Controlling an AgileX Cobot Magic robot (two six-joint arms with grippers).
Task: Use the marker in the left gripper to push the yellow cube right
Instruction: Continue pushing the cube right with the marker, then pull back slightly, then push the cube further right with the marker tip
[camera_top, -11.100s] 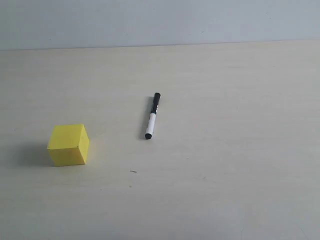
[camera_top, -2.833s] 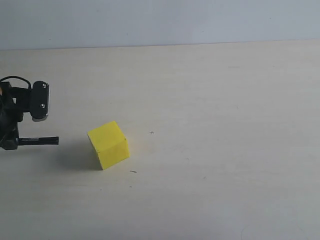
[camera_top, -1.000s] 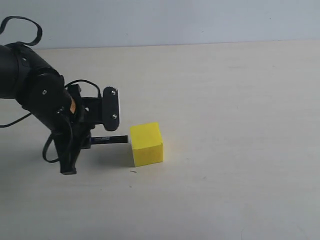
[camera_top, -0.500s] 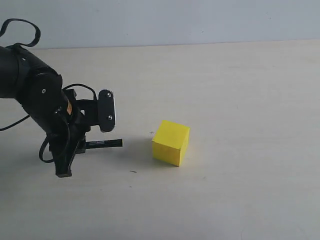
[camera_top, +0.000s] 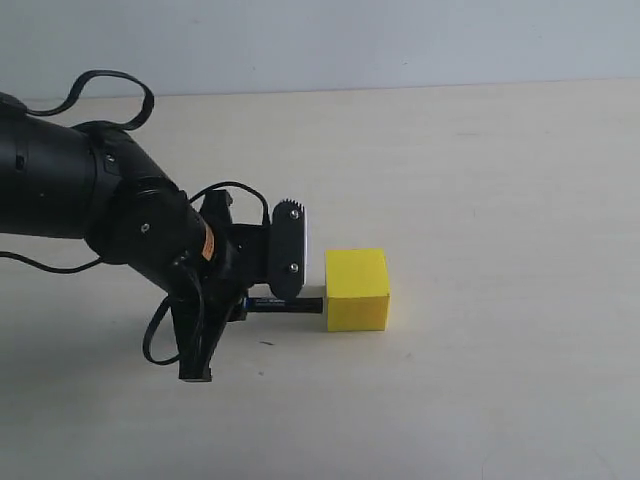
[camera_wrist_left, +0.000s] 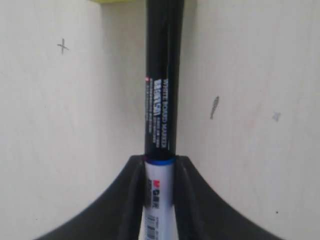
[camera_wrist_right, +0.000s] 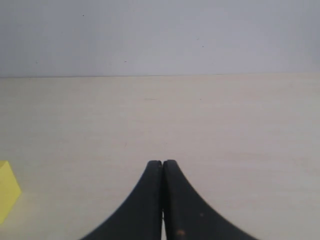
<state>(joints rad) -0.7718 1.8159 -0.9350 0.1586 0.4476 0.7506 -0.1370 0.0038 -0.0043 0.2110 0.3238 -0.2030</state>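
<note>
The yellow cube (camera_top: 357, 289) rests on the pale table a little right of centre in the exterior view. My left gripper (camera_top: 262, 300) sits just left of it, shut on the marker (camera_top: 288, 303), which lies level and points right with its black tip against the cube's left face. In the left wrist view the marker (camera_wrist_left: 161, 100) runs from the jaws up to a sliver of the cube (camera_wrist_left: 114, 1); its white barrel is pinched between the dark fingers (camera_wrist_left: 134, 190). My right gripper (camera_wrist_right: 162, 164) is shut and empty, with the cube's corner (camera_wrist_right: 7, 192) at that view's edge.
The wooden table (camera_top: 480, 200) stretches bare to the right of the cube and behind it. A grey wall (camera_top: 320, 40) closes the far side. Small dark specks mark the surface (camera_top: 266, 343) near the left arm.
The left arm has moved right with the marker and its tip is against the cube again. The cube has shifted slightly right and turned square to the view.
</note>
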